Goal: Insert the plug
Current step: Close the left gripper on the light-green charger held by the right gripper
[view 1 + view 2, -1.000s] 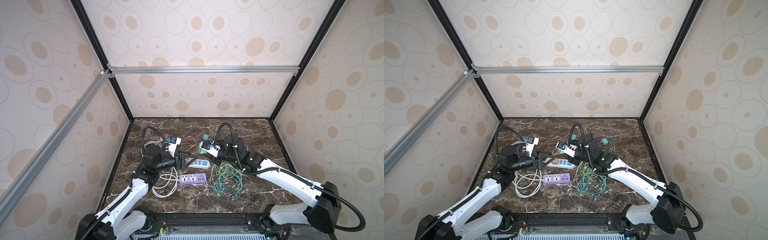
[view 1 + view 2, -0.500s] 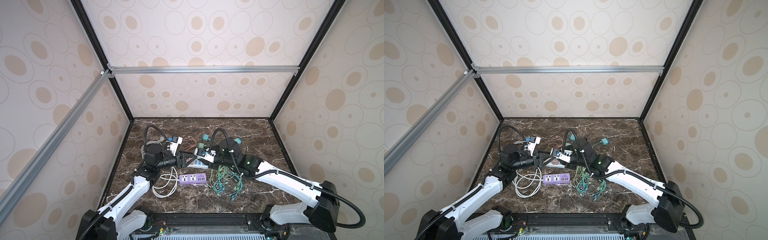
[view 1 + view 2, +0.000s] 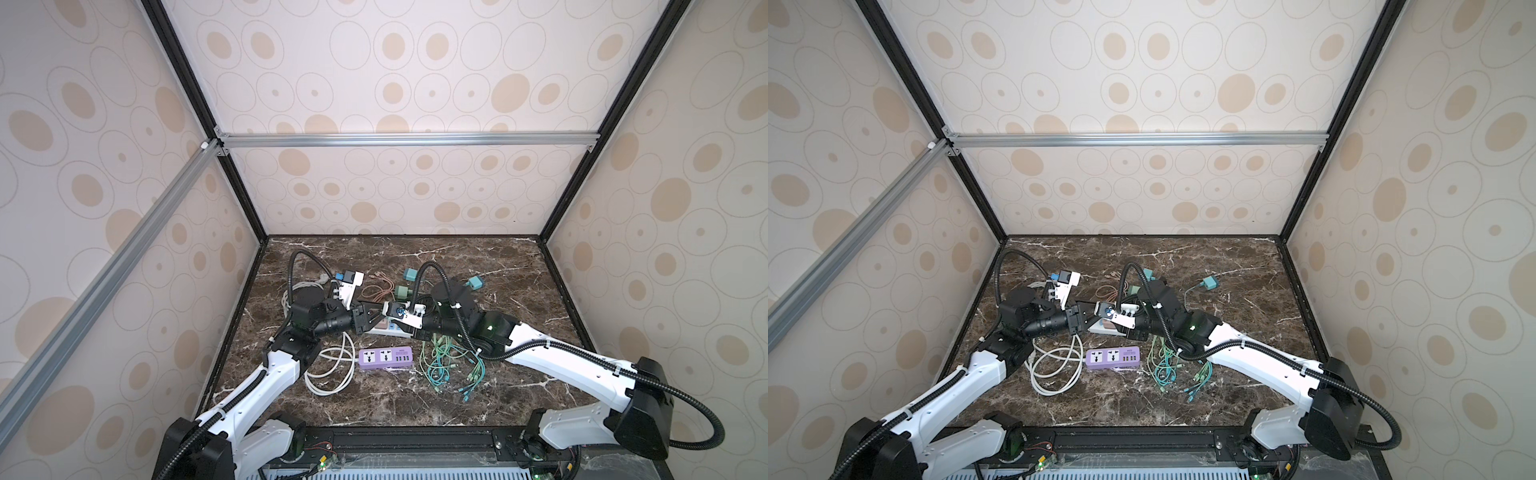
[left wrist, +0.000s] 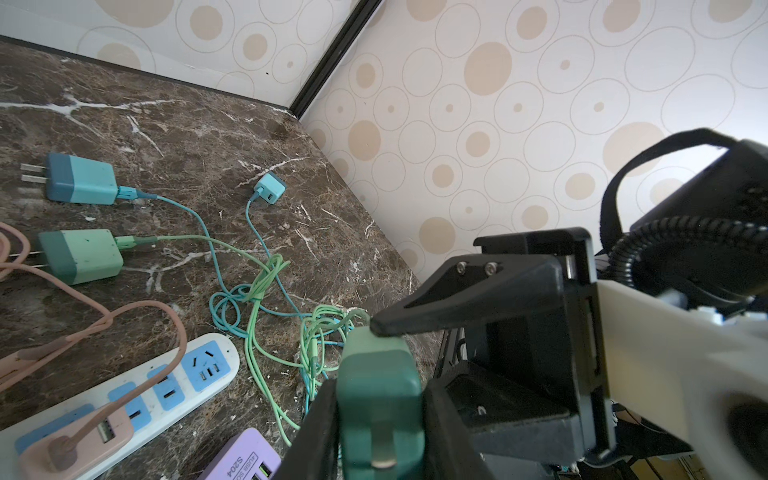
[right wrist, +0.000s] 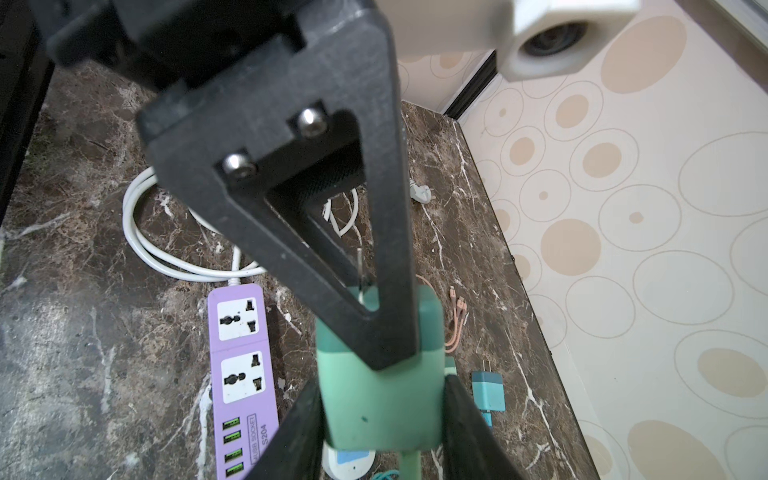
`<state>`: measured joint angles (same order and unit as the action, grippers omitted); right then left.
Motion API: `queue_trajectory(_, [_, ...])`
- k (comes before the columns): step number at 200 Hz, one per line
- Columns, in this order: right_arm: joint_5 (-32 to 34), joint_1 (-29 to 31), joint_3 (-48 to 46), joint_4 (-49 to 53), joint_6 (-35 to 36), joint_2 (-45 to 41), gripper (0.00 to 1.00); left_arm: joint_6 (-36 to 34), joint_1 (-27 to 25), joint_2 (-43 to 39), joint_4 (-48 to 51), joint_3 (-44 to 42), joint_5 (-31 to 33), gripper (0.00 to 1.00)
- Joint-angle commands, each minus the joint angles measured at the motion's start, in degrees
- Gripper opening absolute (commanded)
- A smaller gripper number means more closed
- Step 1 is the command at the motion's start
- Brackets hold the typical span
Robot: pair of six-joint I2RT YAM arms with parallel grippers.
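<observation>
Right wrist: two-tone green plug [image 5: 380, 399], pale body, darker end.

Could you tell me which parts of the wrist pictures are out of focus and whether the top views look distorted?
Right wrist view: white camera housing blurred, purple plastic power strip crisp; left wrist view: white plastic mount smeared, green charger plug slightly soft; both top views: perspective tilts black corner posts outward.

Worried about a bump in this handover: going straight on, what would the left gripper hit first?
The right gripper, head-on: it holds the plug already sitting inside the left gripper. Hardly any gap seems left.
</observation>
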<state>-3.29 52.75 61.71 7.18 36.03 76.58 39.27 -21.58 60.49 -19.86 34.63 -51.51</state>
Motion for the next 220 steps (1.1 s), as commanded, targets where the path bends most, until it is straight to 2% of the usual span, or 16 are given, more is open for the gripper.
queue_trajectory(1, [1.14, 0.20, 0.14, -4.44, -1.77, 0.06, 0.26, -0.75, -0.48, -0.12, -3.42, 1.92, -3.27, 0.19])
queue_trajectory(21, [3.32, 0.17, -0.18, -5.53, -6.42, -0.43, 0.39, -0.68, -0.48, -0.23, -3.92, 1.86, -2.69, 0.15])
queue_trajectory(38, [3.72, -0.16, -0.34, -4.31, -10.50, -1.91, 0.45, -1.02, -0.47, -0.78, -3.92, 1.86, -0.80, 0.12])
queue_trajectory(79, [-1.95, -2.73, -5.52, -4.96, -24.84, -10.35, 0.58, -2.53, -0.48, -2.69, -4.22, 1.66, 3.90, 0.06])
queue_trajectory(97, [-6.92, -4.08, -9.86, -8.76, -33.24, -14.44, 0.63, -2.47, -0.41, -2.92, -4.71, 1.67, 5.59, 0.02])
queue_trajectory(129, [-16.59, -4.27, -17.93, -21.62, -47.03, -16.25, 0.65, -1.33, -0.48, -2.39, -7.69, 1.22, 8.07, 0.00])
queue_trajectory(160, [-20.49, -4.27, -24.36, -39.05, -58.39, -12.22, 0.61, 2.37, -0.48, -1.69, -13.98, 0.18, 7.59, 0.00])
queue_trajectory(183, [-22.68, -4.28, -24.69, -47.16, -63.21, -7.84, 0.56, 3.88, -0.48, -1.87, -16.30, -0.08, 6.62, 0.00])
queue_trajectory(220, [-24.59, -4.30, -23.63, -57.34, -66.91, -2.78, 0.60, 4.90, -0.48, -3.84, -18.36, -1.03, 5.71, 0.00])
